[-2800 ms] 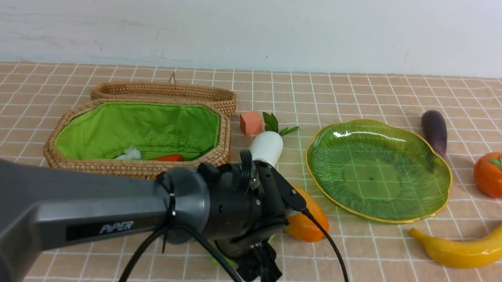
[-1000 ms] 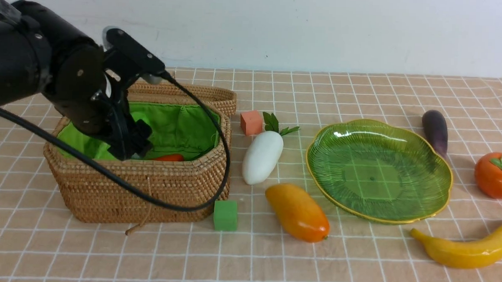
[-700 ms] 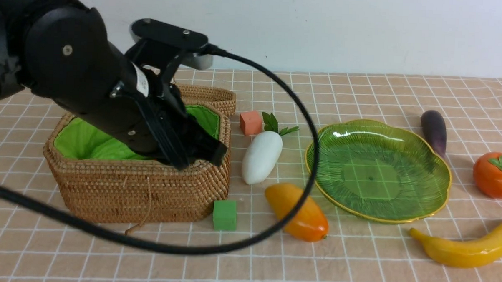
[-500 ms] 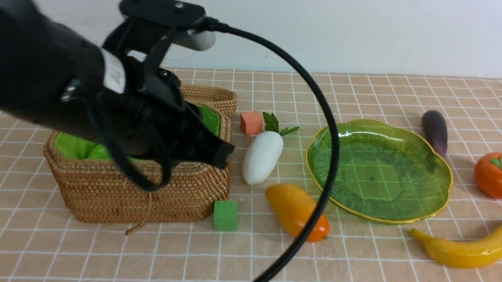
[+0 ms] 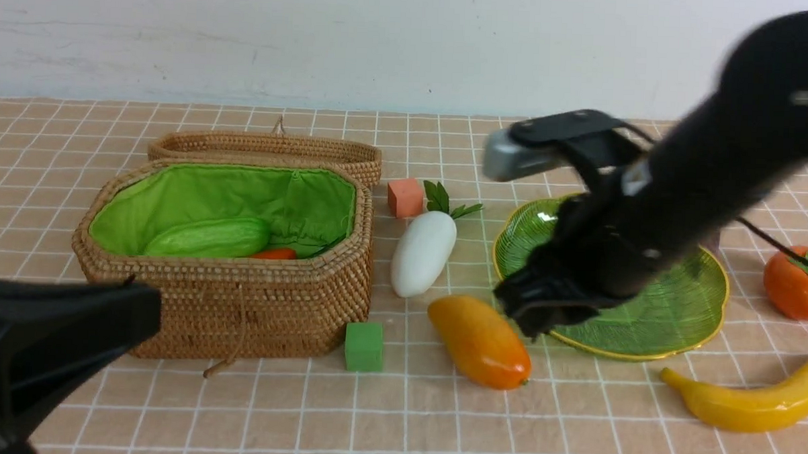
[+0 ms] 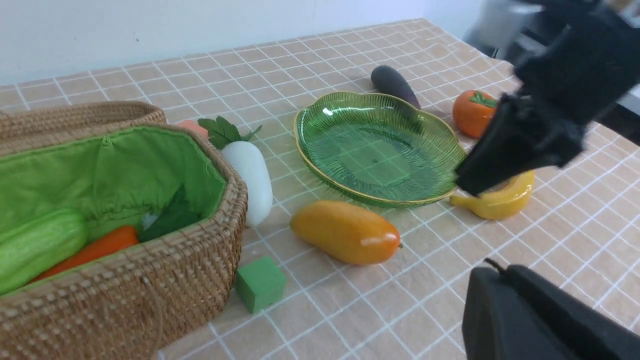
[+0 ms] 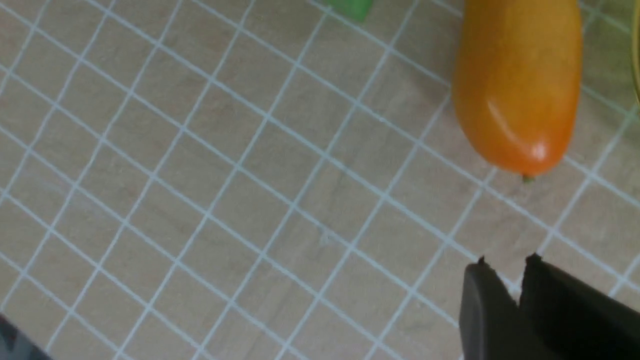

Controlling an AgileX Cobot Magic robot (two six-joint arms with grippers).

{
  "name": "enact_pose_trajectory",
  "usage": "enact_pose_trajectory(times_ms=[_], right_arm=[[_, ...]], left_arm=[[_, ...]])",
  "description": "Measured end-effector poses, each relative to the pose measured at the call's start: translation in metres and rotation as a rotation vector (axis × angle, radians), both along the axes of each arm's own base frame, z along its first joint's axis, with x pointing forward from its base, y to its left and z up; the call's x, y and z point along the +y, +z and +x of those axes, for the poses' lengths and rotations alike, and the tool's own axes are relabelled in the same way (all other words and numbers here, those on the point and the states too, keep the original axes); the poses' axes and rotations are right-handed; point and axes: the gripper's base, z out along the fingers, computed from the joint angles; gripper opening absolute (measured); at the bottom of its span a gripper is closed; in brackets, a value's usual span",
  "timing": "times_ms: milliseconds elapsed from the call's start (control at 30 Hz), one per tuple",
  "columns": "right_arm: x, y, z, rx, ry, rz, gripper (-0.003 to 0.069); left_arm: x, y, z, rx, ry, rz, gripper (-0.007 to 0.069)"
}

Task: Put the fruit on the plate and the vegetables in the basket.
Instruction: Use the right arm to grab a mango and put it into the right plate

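The wicker basket (image 5: 240, 295) stands open at the left with the green cucumber (image 5: 209, 237) and the carrot (image 5: 273, 254) inside. On the cloth lie the white radish (image 5: 423, 251), the mango (image 5: 478, 340), the banana (image 5: 754, 400) and the persimmon (image 5: 798, 281). The eggplant (image 6: 395, 85) lies behind the green plate (image 5: 683, 311), which holds nothing. My right gripper (image 5: 532, 319) hangs over the plate's near-left rim, just right of the mango (image 7: 517, 85); its jaws stand a narrow slit apart, nothing between them. My left gripper (image 6: 495, 272) is shut and holds nothing, high at the near left.
An orange cube (image 5: 405, 197) sits behind the radish and a green cube (image 5: 364, 346) in front of the basket's right corner. The basket lid (image 5: 266, 145) lies folded back behind it. My right arm hides part of the plate in the front view.
My left arm has pulled out of the basket to the near left, leaving the cucumber inside, and its jaws have shut. My right arm has swung in from the right over the plate.
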Motion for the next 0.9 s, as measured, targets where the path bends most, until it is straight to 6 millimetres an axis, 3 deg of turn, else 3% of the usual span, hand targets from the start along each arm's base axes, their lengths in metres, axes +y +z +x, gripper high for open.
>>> enact_pose_trajectory(times_ms=[33,67,200,367,467,600,767,900], right_arm=[[0.013,-0.011,0.016,0.009,0.018,-0.043,0.0155],[0.015,-0.014,0.018,0.012,0.022,-0.056,0.016],[0.043,-0.056,0.065,0.075,0.043,-0.168,0.034],[0.062,-0.097,0.102,0.085,0.054,-0.262,0.0605],[0.067,-0.118,0.113,0.095,0.056,-0.287,0.0671],[0.069,-0.129,0.116,0.118,0.051,-0.284,0.0662],[0.069,-0.135,0.116,0.141,0.041,-0.292,0.0519],[0.068,-0.118,0.114,0.121,-0.01,-0.263,0.05]], left_arm=[[0.003,-0.002,-0.004,-0.016,0.0,-0.018,-0.0013],[0.003,-0.002,-0.004,-0.019,0.001,-0.021,-0.0013],[0.011,-0.001,-0.014,-0.07,0.002,-0.064,-0.0013],[0.012,-0.001,-0.016,-0.08,0.003,-0.072,-0.0013],[0.012,-0.002,-0.015,-0.08,0.004,-0.067,-0.0013],[0.013,-0.002,-0.015,-0.084,0.005,-0.062,-0.0013],[0.013,-0.001,-0.015,-0.096,0.009,-0.05,-0.0013],[0.013,-0.001,-0.015,-0.102,0.011,-0.044,-0.0013]])
